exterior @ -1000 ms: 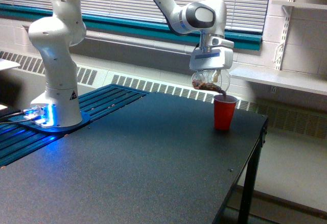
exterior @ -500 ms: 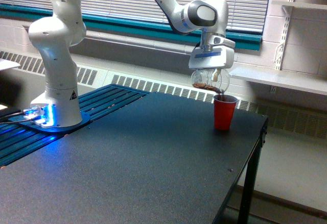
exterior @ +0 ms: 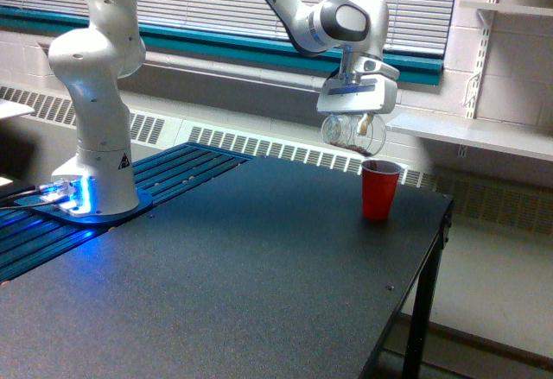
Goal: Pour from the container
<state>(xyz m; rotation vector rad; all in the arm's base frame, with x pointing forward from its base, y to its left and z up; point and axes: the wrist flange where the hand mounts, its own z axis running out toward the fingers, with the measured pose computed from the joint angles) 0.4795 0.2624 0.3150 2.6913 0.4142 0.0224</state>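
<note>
Change since a second ago: the container (exterior: 352,133) sits higher, no longer dipping its lip at the red cup (exterior: 379,189); the brown stream seen then is gone. Container: small clear vessel, held in the air above the tabletop (exterior: 259,267), lying tipped with its mouth toward the exterior view's right and a little brown granular matter along its lower side. Gripper (exterior: 356,120): jaws clenched on the container from above. Key relation: the container's mouth hangs above the left part of the red cup's opening in the exterior view, clear of it, not touching. Judgement: the mouth is still over the opening, so any last bits can still fall in; the pour looks near its end. Red cup: upright near the tabletop's far right corner.
</note>
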